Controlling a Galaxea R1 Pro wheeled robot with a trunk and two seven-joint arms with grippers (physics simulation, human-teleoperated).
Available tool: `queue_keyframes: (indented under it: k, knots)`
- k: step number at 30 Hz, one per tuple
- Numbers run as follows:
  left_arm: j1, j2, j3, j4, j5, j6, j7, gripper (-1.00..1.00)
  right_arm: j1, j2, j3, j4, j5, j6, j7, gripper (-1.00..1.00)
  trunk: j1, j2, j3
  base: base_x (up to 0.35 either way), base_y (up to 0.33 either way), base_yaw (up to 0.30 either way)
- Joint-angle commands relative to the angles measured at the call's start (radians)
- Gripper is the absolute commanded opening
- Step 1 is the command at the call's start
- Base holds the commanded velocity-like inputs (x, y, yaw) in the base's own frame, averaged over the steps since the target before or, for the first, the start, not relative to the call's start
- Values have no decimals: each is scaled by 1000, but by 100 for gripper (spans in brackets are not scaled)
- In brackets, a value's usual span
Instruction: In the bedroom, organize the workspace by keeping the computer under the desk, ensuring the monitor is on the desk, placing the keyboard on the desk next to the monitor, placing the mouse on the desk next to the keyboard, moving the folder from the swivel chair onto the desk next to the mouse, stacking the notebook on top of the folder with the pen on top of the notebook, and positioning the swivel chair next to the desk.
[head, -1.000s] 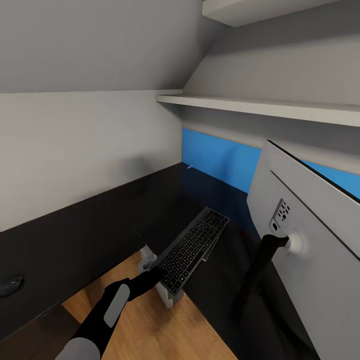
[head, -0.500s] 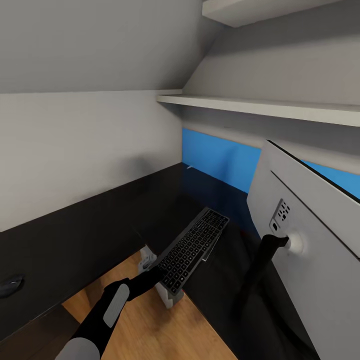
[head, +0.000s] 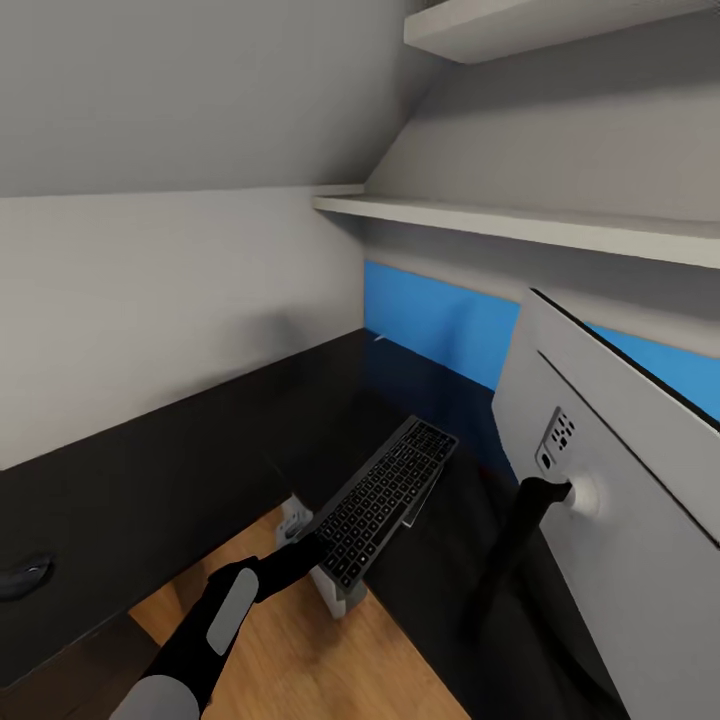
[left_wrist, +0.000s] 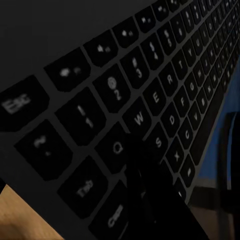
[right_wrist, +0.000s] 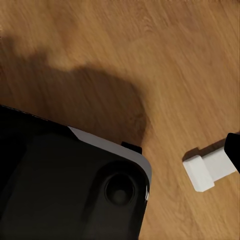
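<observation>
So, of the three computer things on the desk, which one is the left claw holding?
The slim dark-grey keyboard with black keys: the left claw grips its near end. The large grey-backed monitor and the small dark mouse stand apart, untouched.

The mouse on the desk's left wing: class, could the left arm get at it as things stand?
Probably not yet. The left gripper looks clamped on the keyboard, so it is occupied; otherwise the black desk top between it and the mouse is bare.
</observation>
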Motion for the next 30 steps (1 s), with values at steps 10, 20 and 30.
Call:
queue_keyframes:
  k: [10,20,30]
  knots:
    - [-1,0,2,-1,5,6,1,-100,-1,0,8,2,5,-3,-10,100,-4,7,2,0,0,0]
    - [-1,0,2,-1,5,6,1,-100,-1,1,8,2,5,-3,-10,100,-4,7,2,0,0,0]
    - [-1,0,2,-1,7,7,2,-100,-1,2,8,2,5,-3,-10,100,-4,7,2,0,0,0]
